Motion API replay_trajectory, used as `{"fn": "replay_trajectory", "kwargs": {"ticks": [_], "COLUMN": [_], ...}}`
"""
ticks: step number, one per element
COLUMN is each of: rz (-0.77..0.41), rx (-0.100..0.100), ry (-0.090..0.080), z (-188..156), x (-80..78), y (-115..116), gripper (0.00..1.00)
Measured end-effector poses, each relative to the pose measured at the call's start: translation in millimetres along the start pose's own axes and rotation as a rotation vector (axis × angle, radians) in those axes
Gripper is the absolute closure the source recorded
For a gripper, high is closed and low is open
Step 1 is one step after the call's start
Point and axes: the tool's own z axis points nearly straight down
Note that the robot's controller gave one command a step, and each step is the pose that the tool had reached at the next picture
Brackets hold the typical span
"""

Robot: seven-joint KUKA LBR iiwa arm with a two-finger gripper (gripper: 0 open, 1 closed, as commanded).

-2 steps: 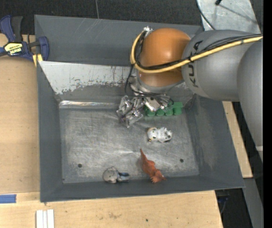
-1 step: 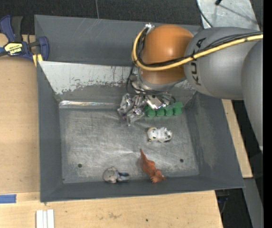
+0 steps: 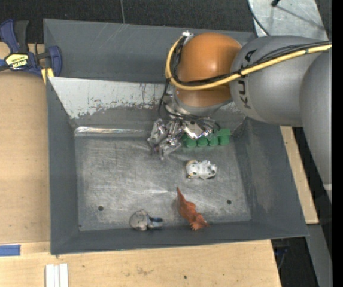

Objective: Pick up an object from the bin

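Green block [image 3: 210,140] half behind end effector [image 3: 165,144]

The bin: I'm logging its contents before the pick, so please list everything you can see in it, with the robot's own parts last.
bin: one, grey metal, holds all the loose things.
studded block: one, green, upper right of the floor, just right of the pincer.
rounded toy: one, white with dark marks, right of centre, below the studded block in the view.
animal figure: one, orange-red, lower right of the floor, near the lower wall.
small figure: one, grey with a blue part, lower middle, by the lower wall.
pincer: one, silver metal, low over the upper middle of the floor, beside the studded block.
arm: one, grey with an orange cover and a yellow cable, coming in from the right.
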Motion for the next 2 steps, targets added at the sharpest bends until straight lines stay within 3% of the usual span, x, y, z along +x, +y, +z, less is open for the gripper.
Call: {"fn": "replay_trajectory", "kwargs": {"ticks": [2], "rz": [0.005], "rx": [0.003], "ry": [-0.004], "z": [-60.3], "x": [-1.6], "y": [-1.0], "gripper": [1.00]}}
